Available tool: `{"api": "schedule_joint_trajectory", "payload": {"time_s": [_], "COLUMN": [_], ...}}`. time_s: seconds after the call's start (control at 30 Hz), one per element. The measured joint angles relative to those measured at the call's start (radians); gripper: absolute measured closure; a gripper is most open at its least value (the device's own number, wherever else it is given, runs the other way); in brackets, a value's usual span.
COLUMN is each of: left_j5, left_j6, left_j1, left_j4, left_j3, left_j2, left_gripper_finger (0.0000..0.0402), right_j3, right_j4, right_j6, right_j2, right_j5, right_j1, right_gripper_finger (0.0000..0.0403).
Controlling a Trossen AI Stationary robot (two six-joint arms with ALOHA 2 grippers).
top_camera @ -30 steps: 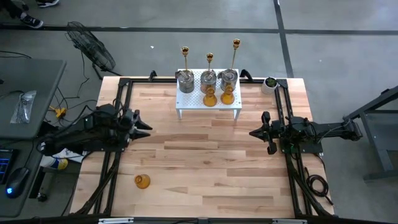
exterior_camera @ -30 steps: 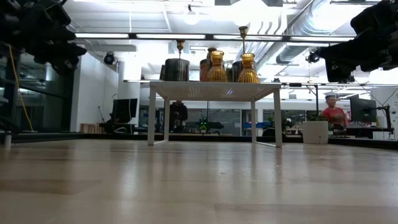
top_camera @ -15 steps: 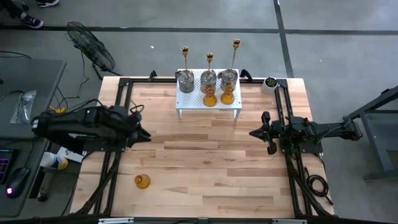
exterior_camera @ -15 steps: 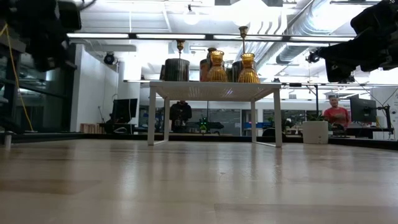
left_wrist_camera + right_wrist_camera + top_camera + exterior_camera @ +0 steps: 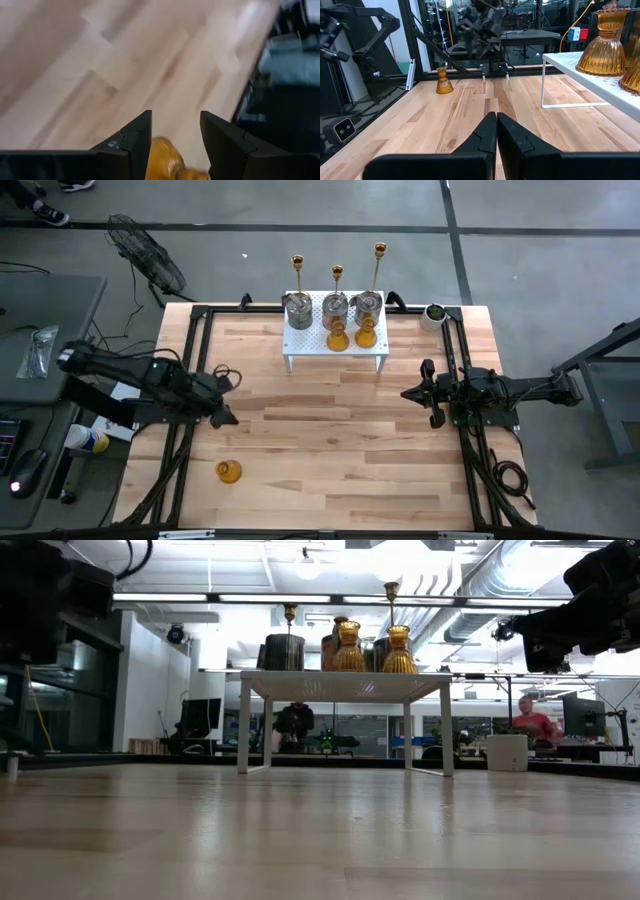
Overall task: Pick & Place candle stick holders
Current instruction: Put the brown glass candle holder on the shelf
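One amber glass holder (image 5: 229, 471) stands alone on its base on the table near the front left; it also shows in the right wrist view (image 5: 443, 81) and the left wrist view (image 5: 165, 161). My left gripper (image 5: 226, 419) is open above the table, a little to the far side of this holder, touching nothing. A white stand (image 5: 335, 348) at the far middle carries three gold sticks (image 5: 337, 274), three silver holders (image 5: 335, 308) and two amber ones (image 5: 366, 332). My right gripper (image 5: 408, 393) is shut and empty at the right.
A small green plant in a white pot (image 5: 435, 313) stands at the far right corner. Black frame rails (image 5: 190, 360) run along the table's left, right and far sides. Bare wood (image 5: 330, 440) lies between the stand and the near edge. People show in the room behind (image 5: 540, 725).
My left gripper has gone toward the table's near edge, toward the lone amber holder. The holder and my right arm have kept still.
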Motion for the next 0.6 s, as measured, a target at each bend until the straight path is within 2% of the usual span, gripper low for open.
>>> {"api": "schedule_joint_trajectory", "payload": {"time_s": [0.2,0.43,0.6], "left_j5": [-0.083,-0.172,-0.289], "left_j6": [0.047,-0.156,-0.272], "left_j1": [-0.261,-0.541,-0.723], "left_j4": [0.095,0.145,0.215], "left_j3": [0.000,0.000,0.000], "left_j2": [0.005,0.064,0.142], "left_gripper_finger": [0.0238,0.0243,0.0273], "right_j3": [0.000,0.000,0.000], "right_j4": [0.000,0.000,0.000], "right_j6": [0.000,0.000,0.000], "right_j2": [0.000,0.000,0.000], "right_j5": [0.000,0.000,0.000], "right_j1": [0.000,0.000,0.000], "right_gripper_finger": [0.0398,0.0398,0.0398]}}
